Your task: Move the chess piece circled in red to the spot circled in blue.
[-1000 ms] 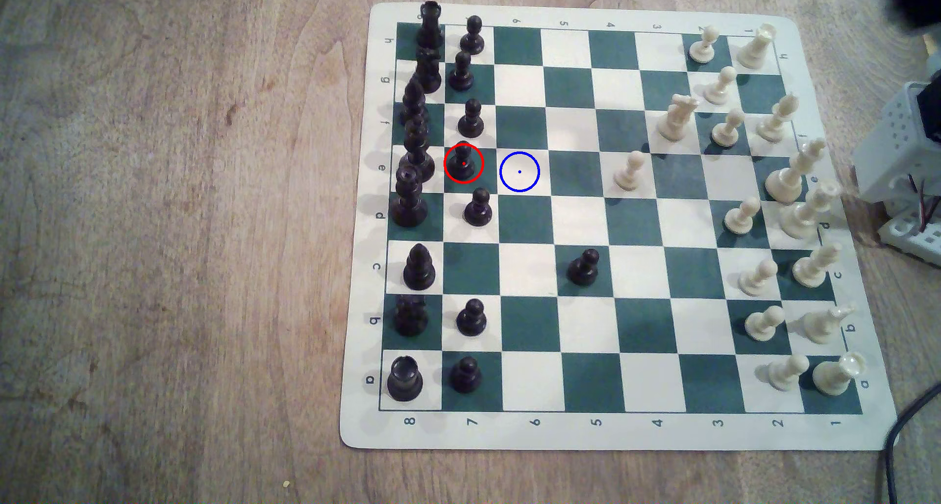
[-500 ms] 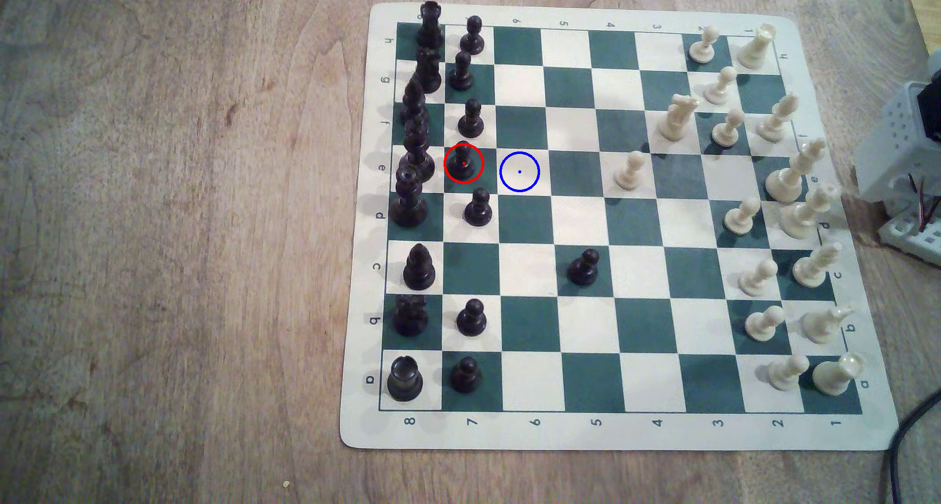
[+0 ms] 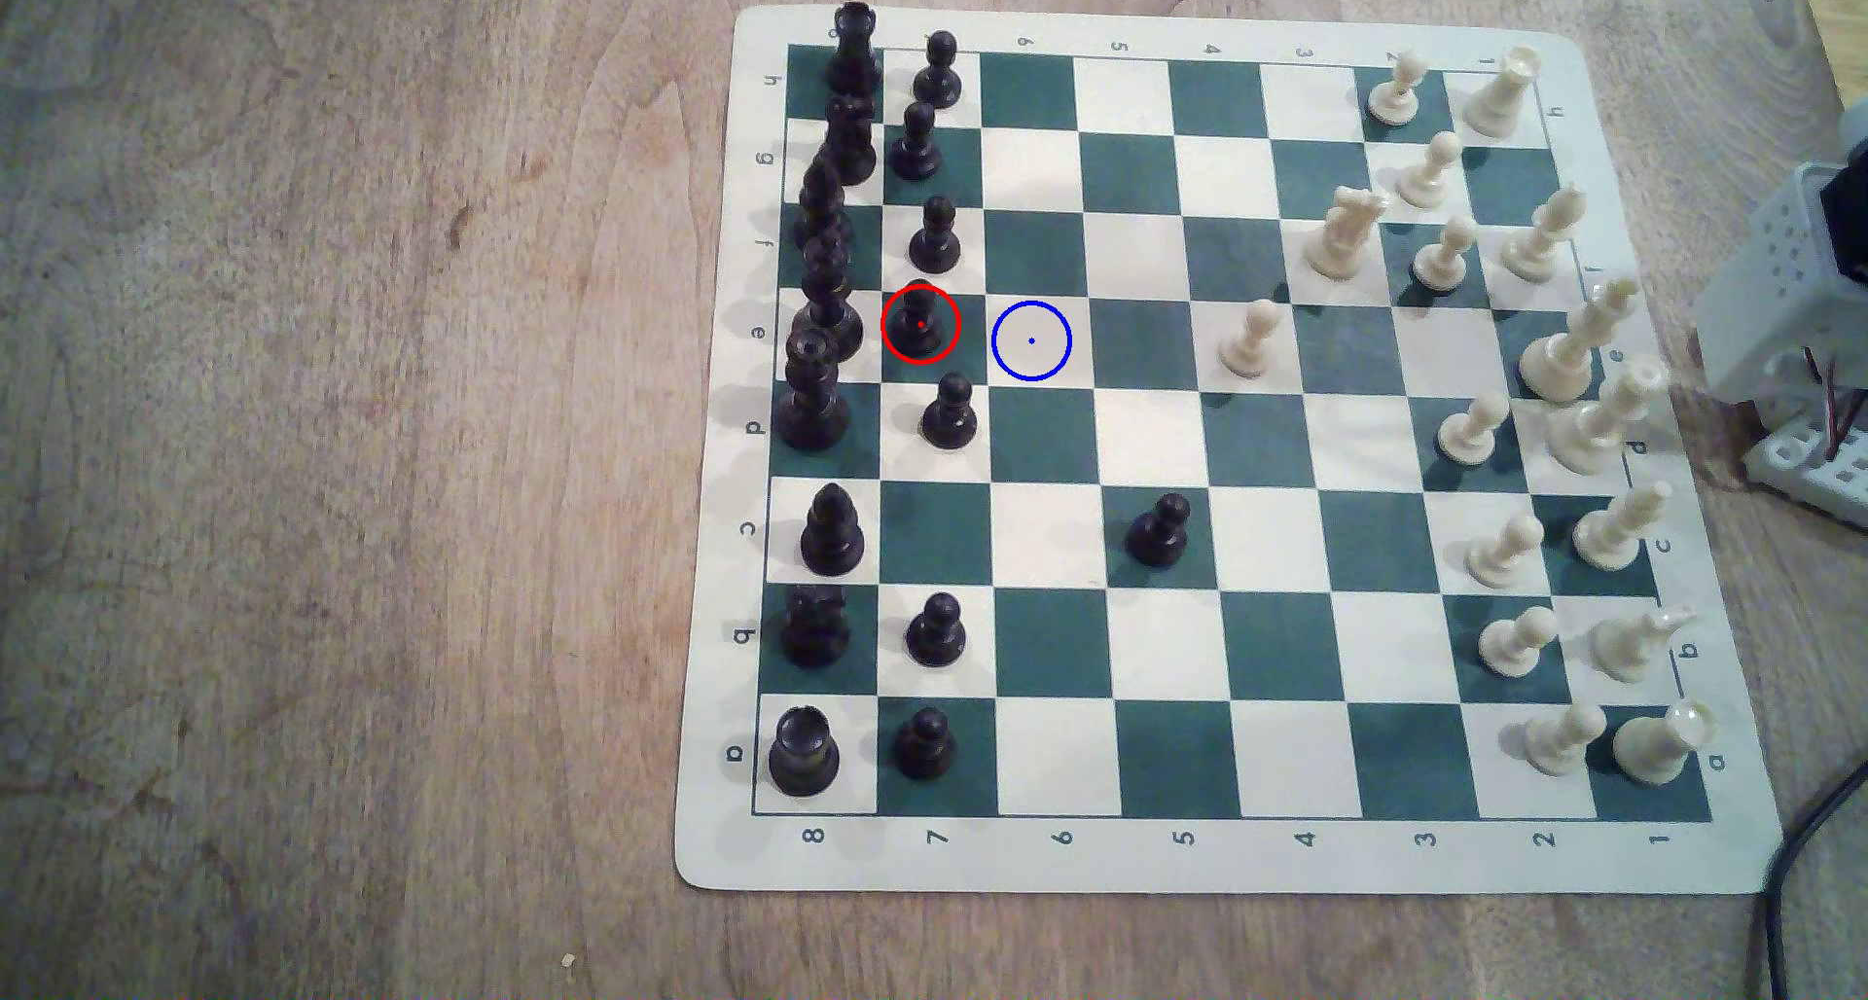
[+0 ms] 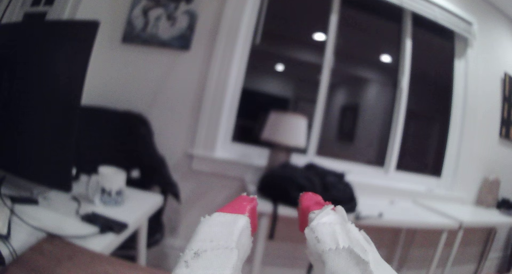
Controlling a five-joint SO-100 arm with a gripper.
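The chess piece circled in red [image 3: 919, 318] is a small black pawn standing on a dark green square in the column of black pawns at the exterior view's left. Just to its right lies the spot circled in blue [image 3: 1031, 340], a bare cream square. In the wrist view my gripper [image 4: 278, 207] is open, with a gap between its red fingertips [image 4: 243, 207] and nothing held. It points out at the room, away from the board. The arm's white base [image 3: 1809, 303] sits at the exterior view's right edge.
The green and cream chessboard mat [image 3: 1213, 859] lies on a wooden table [image 3: 354, 505]. Tall black pieces [image 3: 824, 293] crowd just left of the circled pawn. A lone black pawn [image 3: 1160, 530] and a cream pawn [image 3: 1251, 338] stand mid-board. Cream pieces [image 3: 1577, 353] line the right side.
A dark blurred part of the arm at the exterior view's top right corner has gone out of view. The pieces have not moved.
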